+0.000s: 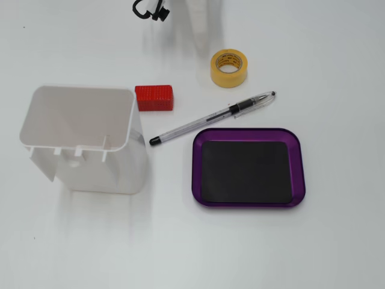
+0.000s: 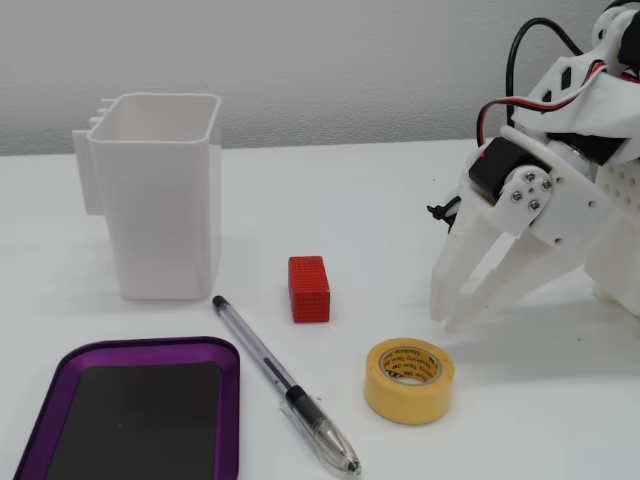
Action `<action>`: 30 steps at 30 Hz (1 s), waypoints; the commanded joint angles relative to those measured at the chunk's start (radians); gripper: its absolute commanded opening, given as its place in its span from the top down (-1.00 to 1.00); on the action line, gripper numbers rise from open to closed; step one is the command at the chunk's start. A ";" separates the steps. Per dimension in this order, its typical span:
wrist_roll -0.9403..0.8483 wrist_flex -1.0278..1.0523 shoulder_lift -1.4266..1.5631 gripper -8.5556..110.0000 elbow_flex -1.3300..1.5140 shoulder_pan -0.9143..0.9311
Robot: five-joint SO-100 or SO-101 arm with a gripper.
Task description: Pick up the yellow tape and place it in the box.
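Note:
The yellow tape (image 1: 228,79) lies flat on the white table, its cardboard core with dark print facing up. It also shows in the other fixed view (image 2: 405,401), at the front right. The box, a tall white open container, is empty; it also shows at the back left of a fixed view (image 2: 232,400). My white gripper (image 2: 448,320) hangs with its fingertips down on the table just behind and right of the tape, apart from it. Its tips sit together and hold nothing. In the other fixed view only a black cable (image 1: 147,9) shows at the top edge.
A clear pen with a black grip (image 1: 210,118) (image 2: 280,380) lies diagonally between the tape and a shallow purple tray. A small red block (image 1: 154,97) (image 2: 309,289) sits beside the tall white box.

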 commanded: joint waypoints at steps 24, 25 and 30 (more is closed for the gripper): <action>-0.014 -0.006 0.112 0.86 -0.005 0.006; -0.043 -0.006 0.112 0.85 -0.005 0.006; -0.275 -0.018 0.110 0.75 -0.018 0.020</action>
